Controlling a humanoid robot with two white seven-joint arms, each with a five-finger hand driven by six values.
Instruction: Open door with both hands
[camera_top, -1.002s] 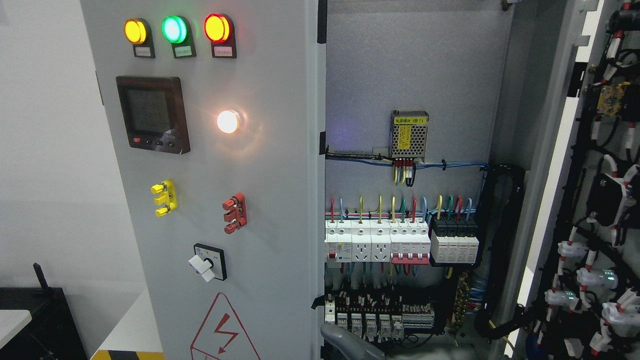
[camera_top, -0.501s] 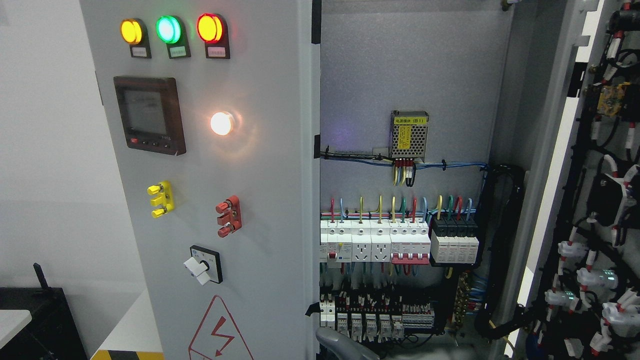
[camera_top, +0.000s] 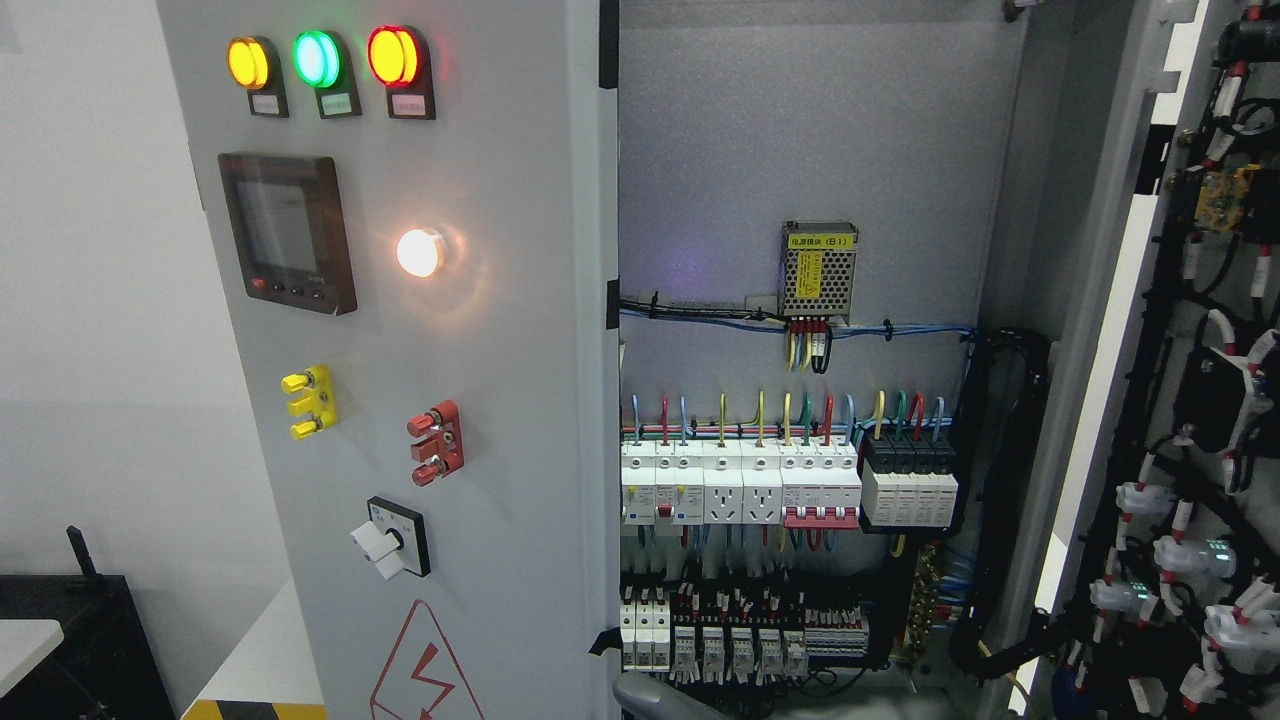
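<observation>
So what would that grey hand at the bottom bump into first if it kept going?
Probably the edge of the grey door, which is right beside the hand. Only a bit of the hand shows, so depth is a guess.

The frame's bottom edge cuts off a grey robot hand beside the left door (camera_top: 480, 400).

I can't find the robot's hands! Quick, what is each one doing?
Left: cannot be told.
Right: cannot be told.
A grey robot part shows at the bottom edge by the left door; which side's, cannot be told.
</observation>
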